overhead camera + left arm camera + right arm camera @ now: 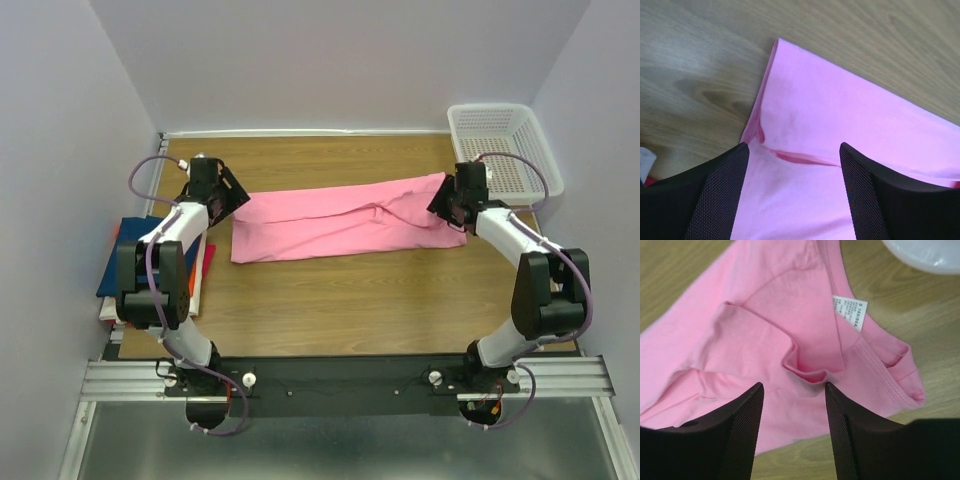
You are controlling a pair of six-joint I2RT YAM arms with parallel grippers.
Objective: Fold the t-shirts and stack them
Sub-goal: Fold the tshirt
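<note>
Both my grippers are open right now, nothing pinched. The left gripper (792, 150) hovers over the left end of the pink shirt (345, 218), and the right gripper (794, 387) hangs over the right end, by the collar and its tag (850, 311).

The shirt lies as a long strip running left to right across the middle of the table (330, 300), already doubled lengthwise by the look of it. The stack (125, 255) of done shirts sits at the left edge, dark blue on top. The basket (505, 140) is in the far right corner, clear of the cloth.

My read is that the next move is straightening the bunched top layer with my right gripper, before any fold of one end over the other. A few tips for that fold:

- On the left, the top layer sits a bit off the bottom one, so go deep enough to catch both layers, not just the top.
- On the right there's a bunched ridge just ahead of my fingers (740, 430). I'd flatten it first, or it gets locked into the fold.
- Lift low and carry evenly so the strip doesn't twist.
- Line up the edges before letting go.

Main risk, I reckon, is a one-layer grab that opens the shirt back up.
</note>
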